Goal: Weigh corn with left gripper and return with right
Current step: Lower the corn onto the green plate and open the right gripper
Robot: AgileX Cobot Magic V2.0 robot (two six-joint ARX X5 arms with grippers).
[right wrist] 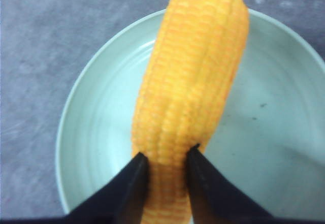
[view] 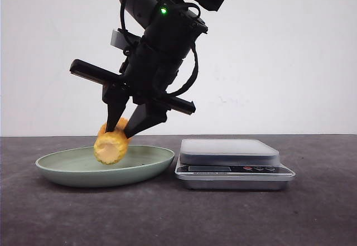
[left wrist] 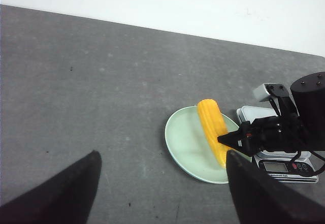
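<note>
The corn (view: 110, 145), an orange-yellow cob, is over the pale green plate (view: 67, 170). My right gripper (view: 120, 131) is opening around it, fingers at its sides near one end. The right wrist view shows the corn (right wrist: 198, 71) between the fingers of that gripper (right wrist: 165, 155), lying across the plate (right wrist: 101, 107). I cannot tell whether the corn touches the plate. My left gripper (left wrist: 162, 153) is open and empty, high above the table, away from the plate (left wrist: 183, 142), the corn (left wrist: 212, 125) and the right gripper (left wrist: 226, 138).
A silver kitchen scale (view: 228, 148) with nothing on its platform stands just right of the plate; it also shows in the left wrist view (left wrist: 251, 113). The table (view: 167, 218) is dark grey, with a white wall behind.
</note>
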